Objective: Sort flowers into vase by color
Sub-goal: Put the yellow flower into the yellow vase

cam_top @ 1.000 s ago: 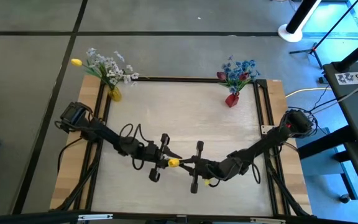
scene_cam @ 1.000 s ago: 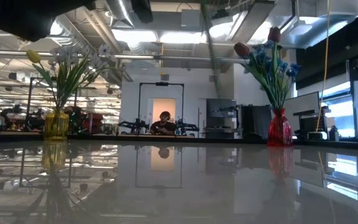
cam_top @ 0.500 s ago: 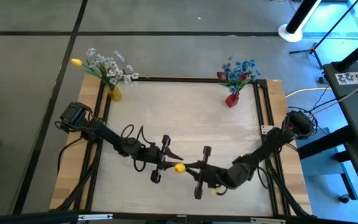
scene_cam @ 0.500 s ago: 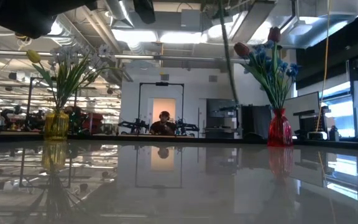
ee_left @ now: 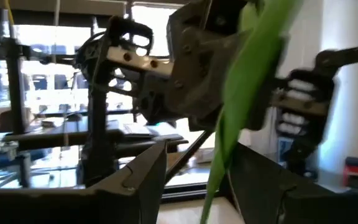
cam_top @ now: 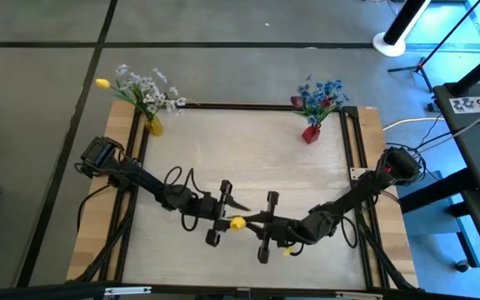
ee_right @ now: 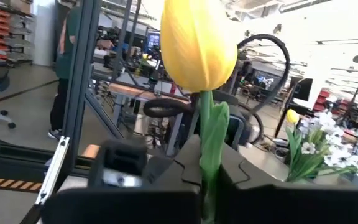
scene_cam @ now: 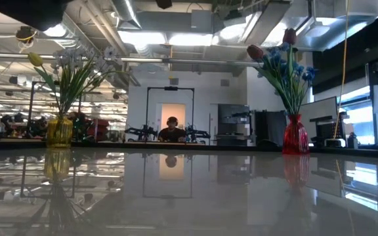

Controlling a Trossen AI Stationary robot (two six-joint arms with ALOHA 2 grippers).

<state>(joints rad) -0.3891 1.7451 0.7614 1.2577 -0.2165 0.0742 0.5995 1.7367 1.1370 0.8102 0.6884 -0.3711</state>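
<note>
Right fingers (ee_right: 166, 180) pinch one yellow tulip (ee_right: 197, 43).

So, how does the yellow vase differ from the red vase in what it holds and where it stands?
The yellow vase holds white sprays and a yellow tulip; the red vase holds blue flowers and dark red tulips. In the high view, the yellow vase stands at the table's far left corner, and the red vase near the far right corner. Both stand upright, and both have green stems fanning out above the neck.
</note>
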